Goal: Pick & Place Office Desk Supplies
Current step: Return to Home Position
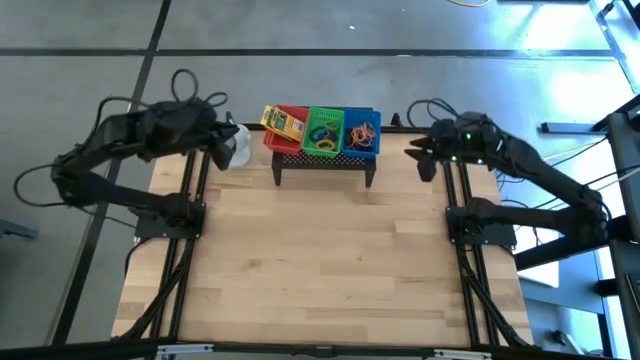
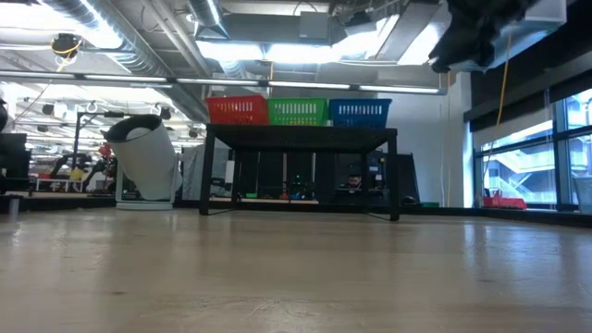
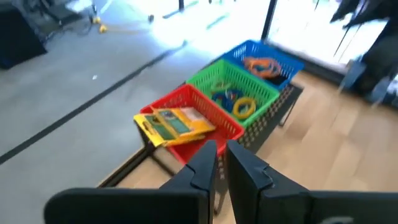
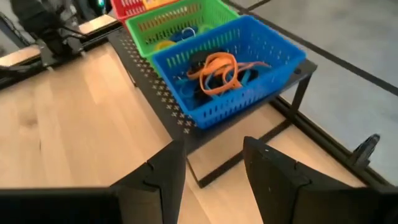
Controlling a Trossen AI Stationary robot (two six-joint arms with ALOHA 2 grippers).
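Orange loops [image 4: 217, 68] lie in the blue bin [image 4: 261, 46]. Yellow, green and blue loops [image 3: 239, 106] lie in the green bin [image 3: 261, 93]. Yellow printed packets [image 3: 177, 124] rest across the red bin [image 3: 211, 109], sticking out over its rim. The three bins stand in a row on a black stand [image 1: 325, 165] at the table's far edge. My left gripper [image 3: 221, 168] hovers left of the stand above the white mug, shut and empty. My right gripper [image 4: 214, 168] hovers right of the stand near the blue bin, open and empty.
A white mug [image 1: 238, 148] stands on the table just left of the stand, below my left gripper [image 1: 226, 135]. The wooden tabletop [image 1: 320, 260] stretches bare from the stand to the near edge. My right gripper [image 1: 420, 160] is off the stand's right end.
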